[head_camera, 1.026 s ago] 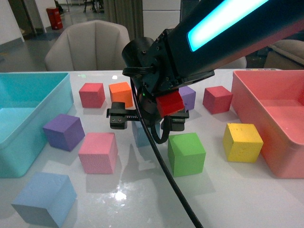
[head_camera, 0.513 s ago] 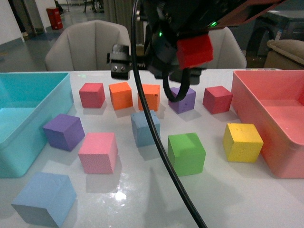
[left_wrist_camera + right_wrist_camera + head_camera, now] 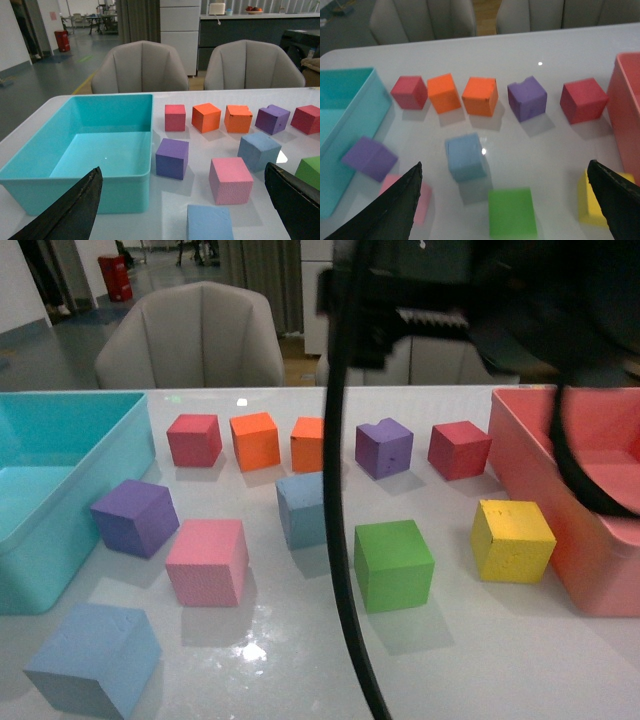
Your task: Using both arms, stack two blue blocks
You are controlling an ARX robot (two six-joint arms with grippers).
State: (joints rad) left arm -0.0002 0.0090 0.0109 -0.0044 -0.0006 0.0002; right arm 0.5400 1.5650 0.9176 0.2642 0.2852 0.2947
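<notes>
One blue block (image 3: pixel 303 508) sits upright near the middle of the table; it also shows in the left wrist view (image 3: pixel 258 151) and the right wrist view (image 3: pixel 466 156). The other blue block (image 3: pixel 95 658) sits at the front left, at the bottom edge of the left wrist view (image 3: pixel 209 222). The left gripper is open and empty, held level in front of the table. My right gripper (image 3: pixel 504 165) is open and empty, high above the table. The right arm (image 3: pixel 480 300) is a dark blur across the top, and its black cable (image 3: pixel 340 540) hangs down in front of the middle block.
A teal bin (image 3: pixel 130 455) stands at the left and a pink bin (image 3: pixel 520 455) at the right. Around the blue blocks lie purple (image 3: pixel 133 516), pink (image 3: pixel 207 560), green (image 3: pixel 393 563), yellow (image 3: pixel 512 539), red (image 3: pixel 194 439) and orange (image 3: pixel 255 439) cubes.
My right arm has risen from just over the middle blue block, up and to the right. The block stays on the table, now uncovered.
</notes>
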